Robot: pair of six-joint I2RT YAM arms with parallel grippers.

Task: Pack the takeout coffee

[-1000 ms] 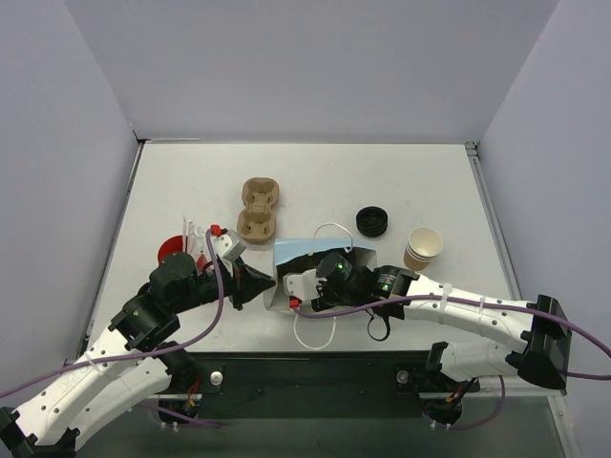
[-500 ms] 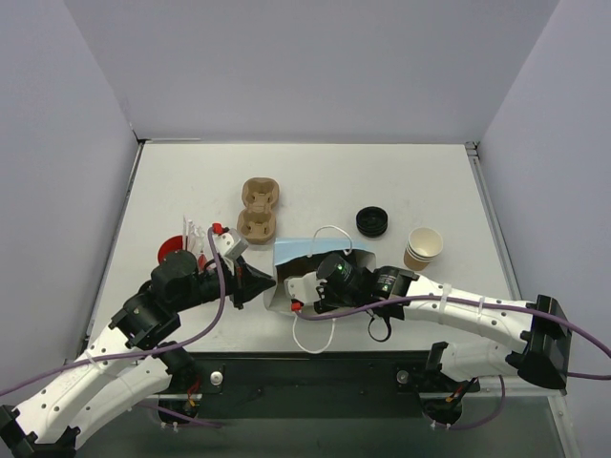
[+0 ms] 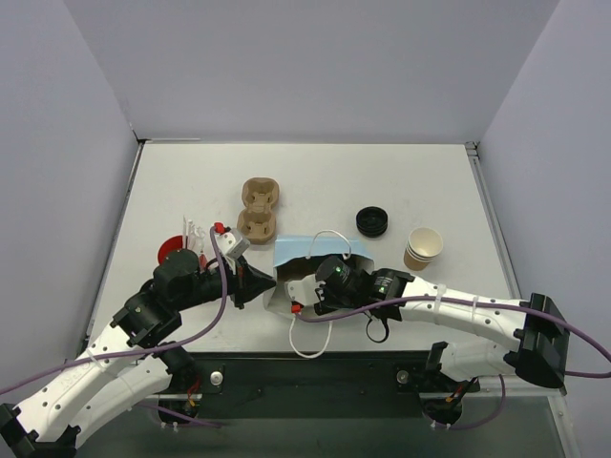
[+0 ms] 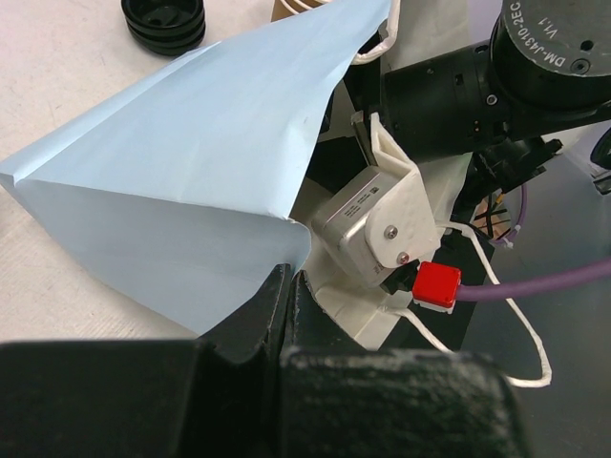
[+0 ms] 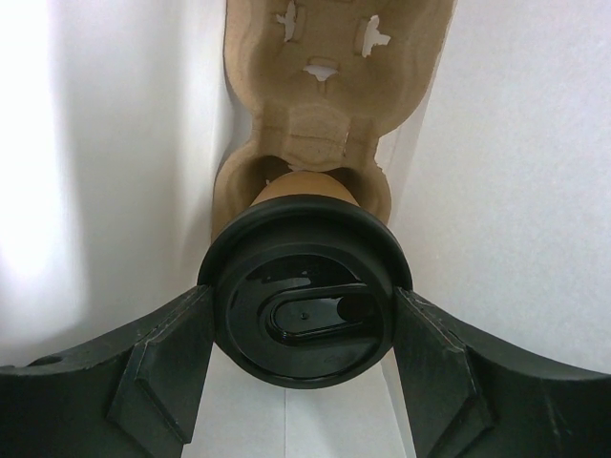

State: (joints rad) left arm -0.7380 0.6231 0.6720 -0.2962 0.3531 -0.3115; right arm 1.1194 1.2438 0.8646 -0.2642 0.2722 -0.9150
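- Right gripper (image 5: 304, 307), clenched on lidded cup (image 5: 304, 329), has been edged deeper into bag (image 4: 191, 162).
- Bag edge is pinched by left gripper (image 4: 291, 286).
- Cup could be toppled if released unseated in tray (image 5: 315, 86).

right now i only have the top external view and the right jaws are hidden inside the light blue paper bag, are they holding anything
Observer: Yes. In the right wrist view the right gripper has its jaws against both sides of the black round plastic lid on a brown kraft paper cup.
Operator: is that cup in a tray
Observer: It stands in the near hole of a tan pulp cup tray lying inside the light blue paper bag; the far hole is empty.
Operator: and the left arm
Observer: The left wrist view shows the left gripper with its jaws shut on the bag's edge at its mouth.
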